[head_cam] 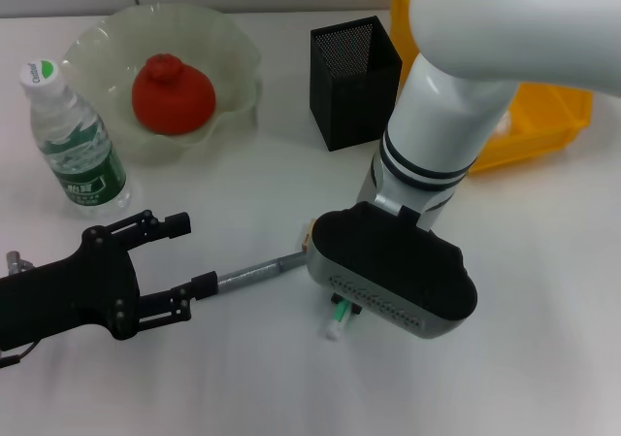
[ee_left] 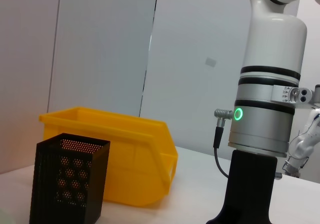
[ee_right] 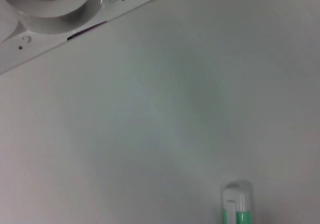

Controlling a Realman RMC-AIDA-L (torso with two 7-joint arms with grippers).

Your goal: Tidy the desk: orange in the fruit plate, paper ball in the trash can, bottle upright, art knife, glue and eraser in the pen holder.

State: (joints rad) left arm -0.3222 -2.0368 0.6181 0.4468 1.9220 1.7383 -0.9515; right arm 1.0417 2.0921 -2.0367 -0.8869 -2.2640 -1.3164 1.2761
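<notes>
The orange (head_cam: 172,92) lies in the pale green fruit plate (head_cam: 228,43) at the back left. The bottle (head_cam: 73,140) stands upright to the left of the plate. The pen holder (head_cam: 353,80) stands at the back centre, and it also shows in the left wrist view (ee_left: 67,181). The art knife (head_cam: 257,273) lies on the table. My left gripper (head_cam: 194,253) is open at its dark end. My right gripper (head_cam: 388,276) hangs over the glue (head_cam: 336,320), whose whitish tip also shows in the right wrist view (ee_right: 236,204). A corner of the eraser (head_cam: 307,234) peeks out beside it. The paper ball is hidden.
The yellow trash can (head_cam: 543,116) stands at the back right, partly behind my right arm, and also shows in the left wrist view (ee_left: 120,154). The white table (head_cam: 543,290) runs on to the right and front.
</notes>
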